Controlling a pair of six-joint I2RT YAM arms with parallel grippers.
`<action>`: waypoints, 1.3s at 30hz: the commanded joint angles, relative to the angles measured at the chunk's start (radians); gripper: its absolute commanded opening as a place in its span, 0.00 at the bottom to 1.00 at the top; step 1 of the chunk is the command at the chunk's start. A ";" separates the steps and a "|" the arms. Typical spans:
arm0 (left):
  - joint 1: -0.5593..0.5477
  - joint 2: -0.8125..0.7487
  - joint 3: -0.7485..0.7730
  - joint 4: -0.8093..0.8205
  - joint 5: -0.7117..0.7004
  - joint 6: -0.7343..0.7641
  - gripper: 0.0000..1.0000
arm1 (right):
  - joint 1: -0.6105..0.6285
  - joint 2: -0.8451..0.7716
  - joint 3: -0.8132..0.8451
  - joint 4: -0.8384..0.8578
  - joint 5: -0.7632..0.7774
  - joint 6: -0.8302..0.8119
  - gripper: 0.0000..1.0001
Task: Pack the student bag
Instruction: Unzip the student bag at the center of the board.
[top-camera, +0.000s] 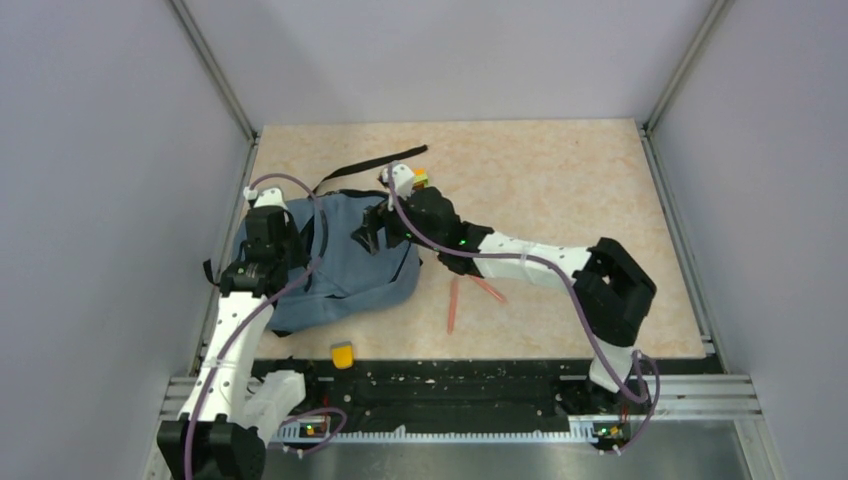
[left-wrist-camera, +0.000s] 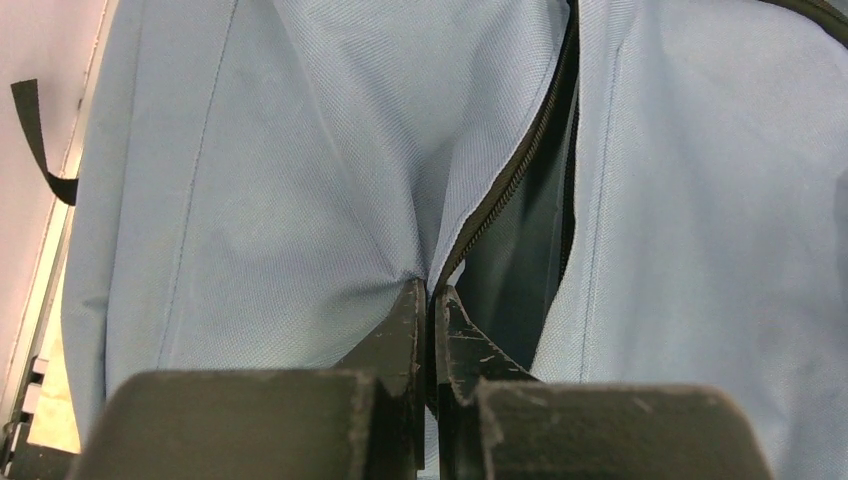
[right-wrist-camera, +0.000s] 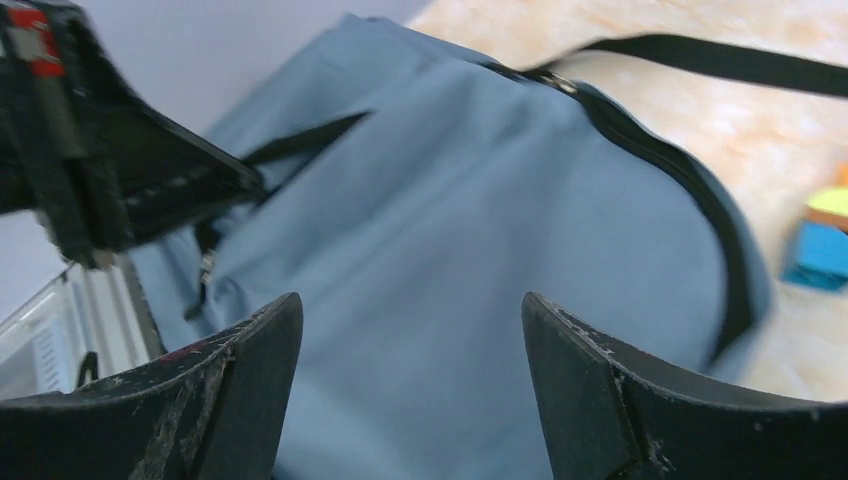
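Left claw (left-wrist-camera: 432, 300) was pressed together on a fold of the bag (top-camera: 350, 275), pinching the blue cloth right at the lip of the part-open zipper (left-wrist-camera: 505, 180), with dark lining showing in the gap. Right claw (right-wrist-camera: 410, 305) hung spread wide over the bag's far right part, holding nothing. The bag lay slumped on the left side of the worktop (top-camera: 560, 190), close to the left wall.

I judged the step in hand to be opening the bag's mouth, with the packing itself not yet begun. Orange sticks (top-camera: 452, 303) lay just right of the bag, a yellow piece (top-camera: 343, 355) at the near edge and a coloured block (top-camera: 421, 177) on the far side. The next move called for bringing the right claw in to grip the bag too, to help open it.
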 joint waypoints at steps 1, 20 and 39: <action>-0.004 -0.021 0.029 0.113 0.103 -0.001 0.00 | 0.053 0.130 0.156 0.075 -0.062 0.014 0.79; -0.005 -0.037 0.025 0.115 0.151 0.000 0.00 | 0.091 0.503 0.611 -0.190 0.052 0.038 0.75; -0.006 0.115 0.117 0.063 -0.007 -0.011 0.36 | 0.090 0.341 0.266 0.002 0.138 0.127 0.00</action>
